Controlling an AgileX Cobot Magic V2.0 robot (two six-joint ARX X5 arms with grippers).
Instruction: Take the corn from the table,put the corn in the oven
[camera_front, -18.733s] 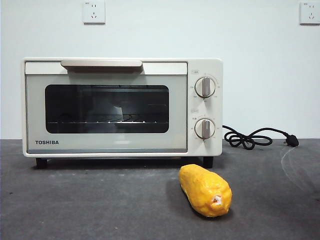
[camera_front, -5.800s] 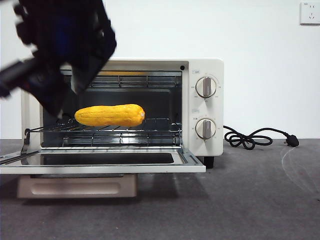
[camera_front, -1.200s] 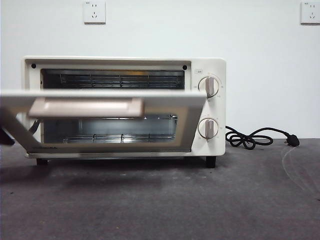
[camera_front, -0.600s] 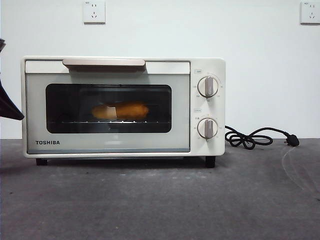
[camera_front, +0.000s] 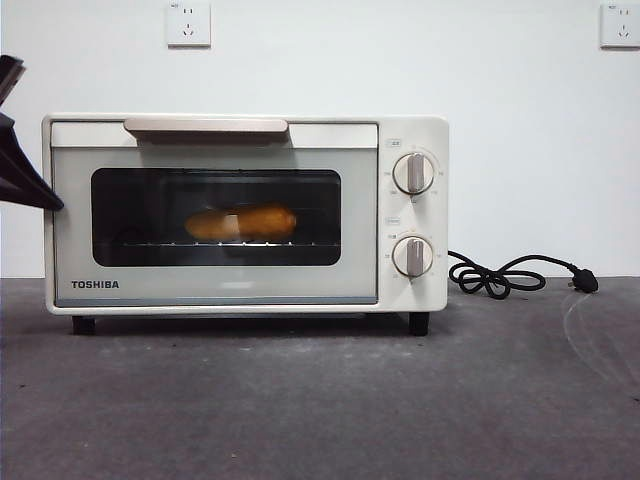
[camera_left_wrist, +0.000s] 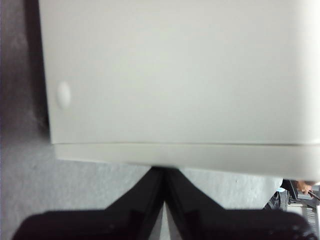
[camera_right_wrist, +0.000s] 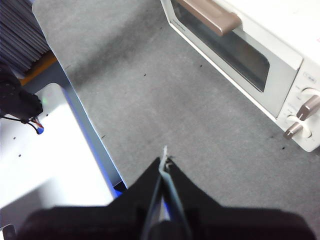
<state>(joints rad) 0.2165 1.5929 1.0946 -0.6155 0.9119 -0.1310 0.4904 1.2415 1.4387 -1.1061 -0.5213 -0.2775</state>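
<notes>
One corn (camera_front: 241, 222) lies on its side on the wire rack inside the oven (camera_front: 245, 213), seen dimly through the dark glass of the shut door, a little left of the middle of the front view. The oven stands on the grey table (camera_front: 320, 400), with its bar handle (camera_front: 205, 126) along the top of the door and two round knobs (camera_front: 413, 173) stacked on its right panel; the black cord (camera_front: 510, 274) lies coiled on the table to the right of it, near the wall. At the left edge of the front view a black tip shows beside the oven's upper left corner; going by the left wrist view, this is the left gripper (camera_left_wrist: 164, 172), which hangs at the oven's front, by the left edge of the door, with its two jaws pressed together and nothing between them. The corn is thus well apart from it, shut in behind the door and to the right of that tip in the front view. The right gripper (camera_right_wrist: 164, 162) waits above bare table, its jaws also closed and holding nothing, with the oven's door and handle (camera_right_wrist: 209, 16) in the upper right of its view, well apart from it. Two wall sockets (camera_front: 188, 22) sit high on the white wall behind.
</notes>
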